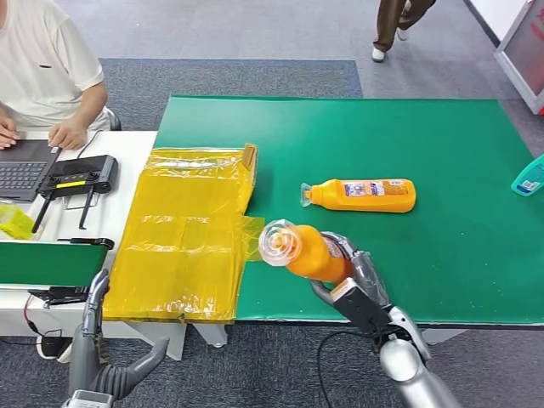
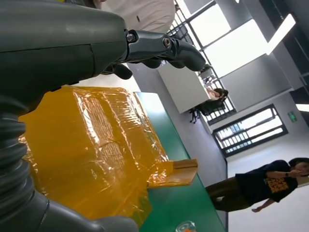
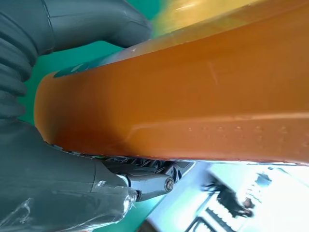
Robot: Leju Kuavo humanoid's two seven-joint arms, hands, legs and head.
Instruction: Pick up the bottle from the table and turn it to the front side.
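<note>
My right hand (image 1: 349,285) grips an orange bottle (image 1: 308,252) lifted above the near edge of the green table mat (image 1: 449,255), its clear cap (image 1: 280,242) pointing up and left. Up close, the orange bottle (image 3: 189,92) lies across the hand (image 3: 54,193), thumb on one side and fingers on the other. A second orange bottle (image 1: 362,195) lies flat on the mat farther back, label up, cap to the left. My left hand (image 1: 96,340) is raised beside the white table, fingers apart and holding nothing; the hand (image 2: 73,53) looks across the yellow plastic.
A crumpled yellow plastic sheet (image 1: 186,234) covers the mat's left end. A person sits at the white table (image 1: 128,170) on the left with a laptop (image 1: 22,168) and a black controller (image 1: 80,177). A teal bottle (image 1: 529,177) lies at the right edge. Another person walks at the back.
</note>
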